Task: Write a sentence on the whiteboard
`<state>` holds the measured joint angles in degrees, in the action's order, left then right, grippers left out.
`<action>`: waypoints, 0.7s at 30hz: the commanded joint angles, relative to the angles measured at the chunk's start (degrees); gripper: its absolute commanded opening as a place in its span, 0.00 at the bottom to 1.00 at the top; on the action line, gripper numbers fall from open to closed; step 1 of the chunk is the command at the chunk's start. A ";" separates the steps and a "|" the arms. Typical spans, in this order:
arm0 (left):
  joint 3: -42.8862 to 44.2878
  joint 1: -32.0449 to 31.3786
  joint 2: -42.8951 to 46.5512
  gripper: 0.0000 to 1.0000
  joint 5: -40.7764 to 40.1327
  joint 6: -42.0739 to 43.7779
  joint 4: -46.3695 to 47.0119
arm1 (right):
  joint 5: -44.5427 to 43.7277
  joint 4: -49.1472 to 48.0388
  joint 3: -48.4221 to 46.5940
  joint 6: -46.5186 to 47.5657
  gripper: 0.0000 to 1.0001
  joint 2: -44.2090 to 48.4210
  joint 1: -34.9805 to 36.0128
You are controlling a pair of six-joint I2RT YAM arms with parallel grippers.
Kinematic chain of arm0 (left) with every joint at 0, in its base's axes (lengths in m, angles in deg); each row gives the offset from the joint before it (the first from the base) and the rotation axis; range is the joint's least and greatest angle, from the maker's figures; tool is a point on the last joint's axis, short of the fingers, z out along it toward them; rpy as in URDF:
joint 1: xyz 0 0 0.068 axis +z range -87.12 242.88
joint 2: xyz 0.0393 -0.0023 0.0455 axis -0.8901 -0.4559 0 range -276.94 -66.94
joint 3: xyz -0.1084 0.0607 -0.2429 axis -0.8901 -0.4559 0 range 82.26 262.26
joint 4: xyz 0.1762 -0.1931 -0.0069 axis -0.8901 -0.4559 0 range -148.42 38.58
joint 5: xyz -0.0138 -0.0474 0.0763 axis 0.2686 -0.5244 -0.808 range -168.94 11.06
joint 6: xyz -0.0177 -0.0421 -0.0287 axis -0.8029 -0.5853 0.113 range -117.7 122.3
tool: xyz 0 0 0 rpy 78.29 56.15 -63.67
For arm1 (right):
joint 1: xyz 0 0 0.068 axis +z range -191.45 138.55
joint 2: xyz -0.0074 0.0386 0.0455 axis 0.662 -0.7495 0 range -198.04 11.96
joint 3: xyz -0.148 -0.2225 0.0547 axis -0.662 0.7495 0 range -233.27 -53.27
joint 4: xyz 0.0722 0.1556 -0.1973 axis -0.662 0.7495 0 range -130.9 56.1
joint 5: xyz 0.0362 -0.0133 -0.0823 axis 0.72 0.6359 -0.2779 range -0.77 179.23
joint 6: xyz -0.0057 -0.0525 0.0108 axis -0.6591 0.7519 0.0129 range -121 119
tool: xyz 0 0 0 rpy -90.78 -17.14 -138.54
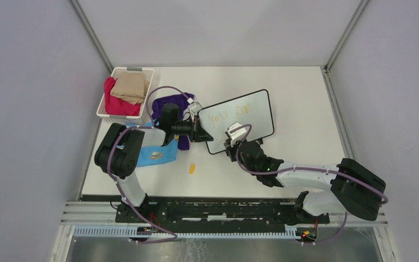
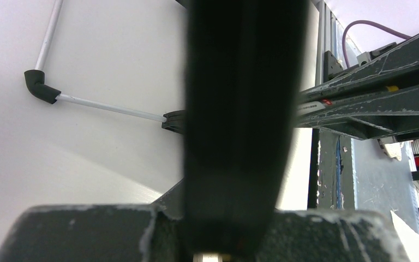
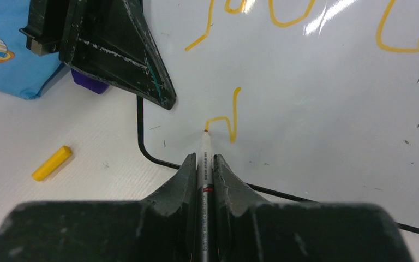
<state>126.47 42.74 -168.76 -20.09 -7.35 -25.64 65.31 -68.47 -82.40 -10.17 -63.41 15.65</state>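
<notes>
The whiteboard (image 1: 251, 112) lies tilted mid-table, with the sentence (image 1: 230, 113) in yellow-orange reading "you can" on its top line. My left gripper (image 1: 201, 131) is shut on the board's left edge, which fills the left wrist view as a dark blurred bar (image 2: 240, 109). My right gripper (image 1: 232, 143) is shut on a thin marker (image 3: 204, 164). Its tip touches the board (image 3: 316, 109) at the end of a fresh stroke (image 3: 232, 117) below the first line. The left gripper's fingers (image 3: 114, 49) show at that view's upper left.
A yellow marker cap (image 1: 192, 168) lies on the table near the board's near-left corner, also in the right wrist view (image 3: 52, 162). A blue cloth (image 1: 155, 153) and a purple cloth (image 1: 172, 101) lie by the left arm. A white basket (image 1: 101, 109) of clothes stands back left.
</notes>
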 commanded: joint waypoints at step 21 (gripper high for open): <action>-0.35 -1.63 -2.11 0.02 -6.04 4.27 -7.94 | -4.93 1.82 -1.08 1.91 0.00 2.18 -2.65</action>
<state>126.75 42.48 -168.76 -20.27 -6.50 -26.58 64.15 -66.07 -80.26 -10.06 -61.60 15.04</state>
